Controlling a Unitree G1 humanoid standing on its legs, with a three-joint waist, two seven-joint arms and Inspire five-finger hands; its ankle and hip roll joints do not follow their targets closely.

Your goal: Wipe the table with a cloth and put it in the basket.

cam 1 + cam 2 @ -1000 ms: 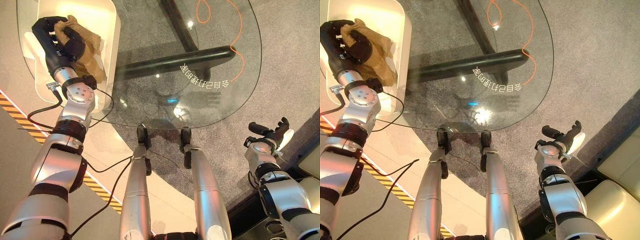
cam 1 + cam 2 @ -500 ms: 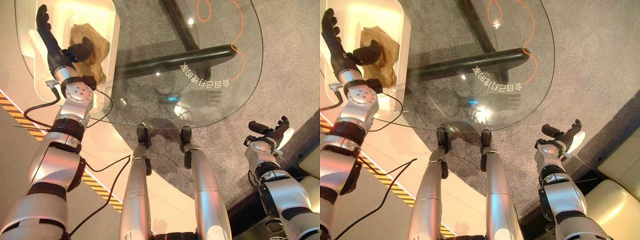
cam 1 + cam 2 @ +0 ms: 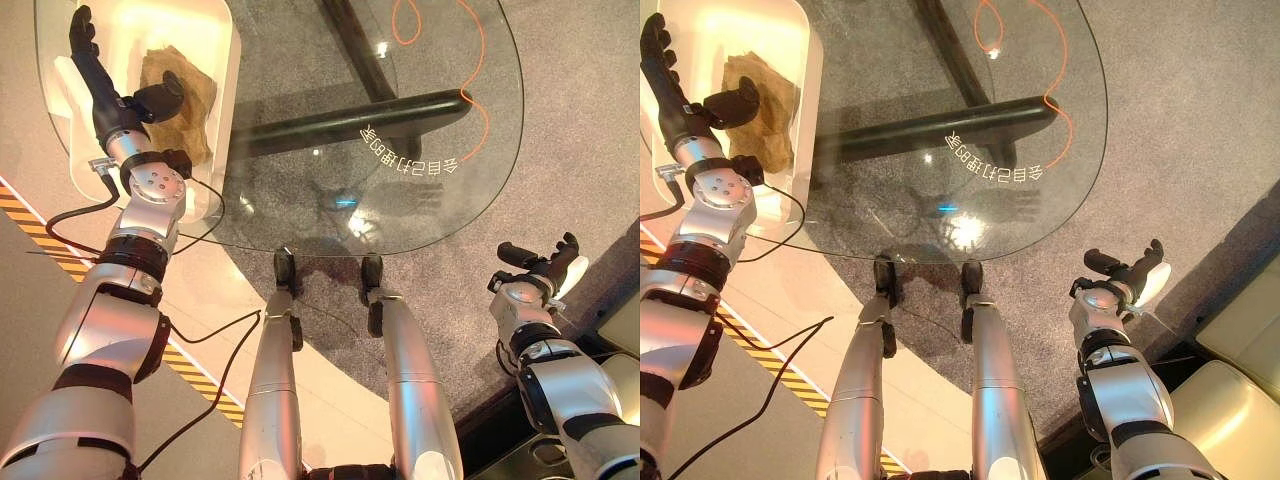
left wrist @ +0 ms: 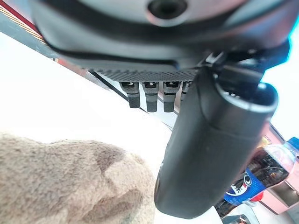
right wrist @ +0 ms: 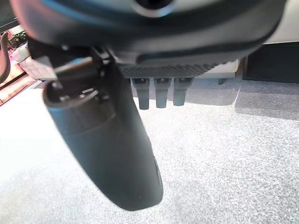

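- Left eye view: left hand (image 3: pixel 100 85) over the white basket (image 3: pixel 225 60), fingers straight and spread, thumb standing out toward the cloth. Holds nothing.
- One cloth (image 3: pixel 185 100), tan, crumpled, lying inside the basket. The thumb sits over its near edge; whether it touches, cannot tell.
- Left wrist view: fingers (image 4: pixel 152 95) extended in a row, thumb apart from them; the cloth's fuzzy tan surface (image 4: pixel 70 182) lies just past the thumb, with white basket wall behind.
- Right hand (image 3: pixel 540 272) low on the robot's right, off the table, above grey carpet (image 3: pixel 590 120). Fingers loosely bent, thumb out, nothing in it.
- Right wrist view: fingers (image 5: pixel 159 91) relaxed, thumb separate, carpet beyond.
- One glass table (image 3: pixel 300 150), rounded edge, dark frame bar visible through the top. One orange cord (image 3: pixel 470 70) looping under the far right of the glass.
- One basket, at the table's near left side.
- Yellow-and-black floor tape (image 3: pixel 30 225) on the robot's left.
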